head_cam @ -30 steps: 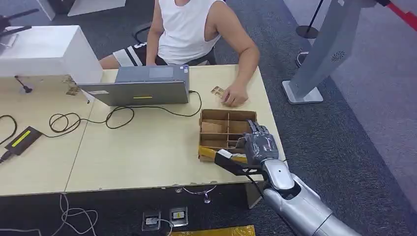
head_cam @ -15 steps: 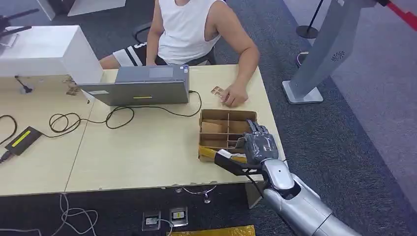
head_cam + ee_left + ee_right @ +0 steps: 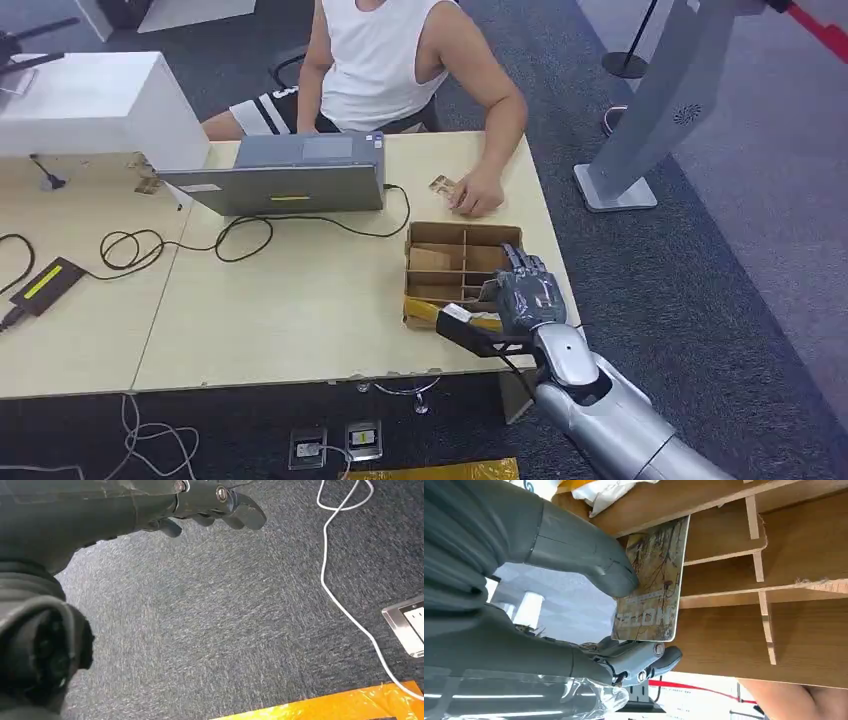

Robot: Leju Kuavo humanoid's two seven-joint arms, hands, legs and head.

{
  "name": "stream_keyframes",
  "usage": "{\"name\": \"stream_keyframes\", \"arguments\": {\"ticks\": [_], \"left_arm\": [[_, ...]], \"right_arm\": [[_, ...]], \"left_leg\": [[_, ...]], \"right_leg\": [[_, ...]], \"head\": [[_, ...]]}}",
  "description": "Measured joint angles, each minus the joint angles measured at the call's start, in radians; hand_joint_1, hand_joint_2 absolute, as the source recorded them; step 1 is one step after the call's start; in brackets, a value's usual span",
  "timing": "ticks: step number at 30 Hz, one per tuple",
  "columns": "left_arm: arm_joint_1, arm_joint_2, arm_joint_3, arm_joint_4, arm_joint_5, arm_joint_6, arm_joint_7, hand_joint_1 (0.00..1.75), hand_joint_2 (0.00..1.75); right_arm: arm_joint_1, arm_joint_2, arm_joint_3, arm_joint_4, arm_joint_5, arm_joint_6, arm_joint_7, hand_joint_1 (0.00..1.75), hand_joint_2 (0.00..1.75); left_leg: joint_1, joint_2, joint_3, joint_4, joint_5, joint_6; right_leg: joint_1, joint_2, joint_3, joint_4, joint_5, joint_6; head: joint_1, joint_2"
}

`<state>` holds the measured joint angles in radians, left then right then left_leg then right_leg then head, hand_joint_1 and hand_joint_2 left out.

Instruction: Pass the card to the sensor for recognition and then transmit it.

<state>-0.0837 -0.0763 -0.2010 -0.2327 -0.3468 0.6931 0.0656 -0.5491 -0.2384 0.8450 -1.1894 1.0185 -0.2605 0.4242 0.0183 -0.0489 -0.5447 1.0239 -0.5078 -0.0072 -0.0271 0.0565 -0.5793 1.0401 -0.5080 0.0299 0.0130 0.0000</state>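
Pinching card (image 3: 653,582) between thumb and fingers, right hand (image 3: 527,298) over wooden tray (image 3: 416,243); card long axis lies crosswise to thumb; left hand (image 3: 200,505) hangs empty, fingers loosely apart.

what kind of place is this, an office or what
Most likely an office or lab test area: light wooden desks on grey carpet, a laptop with trailing cables, and a person seated opposite.

The pale wooden desk (image 3: 300,310) carries a grey laptop (image 3: 275,175), black looping cable (image 3: 180,243), and brown compartmented wooden tray (image 3: 455,265).
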Motion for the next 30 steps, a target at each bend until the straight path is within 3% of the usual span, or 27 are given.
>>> {"name": "stream_keyframes", "arguments": {"ticks": [14, 21, 30], "left_arm": [[-0.001, -0.006, 0.009, 0.000, -0.014, 0.000, -0.002, 0.00, 0.00], [0.000, -0.006, 0.029, 0.000, -0.053, 0.000, -0.002, 0.00, 0.00], [0.000, -0.007, 0.076, 0.000, -0.098, 0.000, -0.013, 0.00, 0.00]], "right_arm": [[-0.017, 0.000, -0.002, -0.008, 0.019, -0.013, 0.024, 1.75, 1.75], [-0.108, -0.020, -0.026, -0.085, 0.062, -0.009, 0.070, 1.75, 1.75], [-0.215, -0.050, -0.054, -0.208, 0.095, 0.021, 0.084, 1.75, 1.75]], "left_leg": [[0.000, 0.000, 0.000, 0.000, 0.000, 0.000], [0.000, 0.001, 0.001, 0.000, 0.000, 0.000], [0.000, 0.001, 0.000, 0.000, 0.000, 0.000]], "right_leg": [[0.000, 0.000, 0.000, 0.000, 0.000, 0.000], [0.000, 0.001, 0.000, 0.000, 0.001, 0.000], [0.000, 0.001, 0.000, 0.000, 0.001, 0.000]], "head": [[0.000, 0.000], [0.000, 0.000], [0.000, 0.000]]}}
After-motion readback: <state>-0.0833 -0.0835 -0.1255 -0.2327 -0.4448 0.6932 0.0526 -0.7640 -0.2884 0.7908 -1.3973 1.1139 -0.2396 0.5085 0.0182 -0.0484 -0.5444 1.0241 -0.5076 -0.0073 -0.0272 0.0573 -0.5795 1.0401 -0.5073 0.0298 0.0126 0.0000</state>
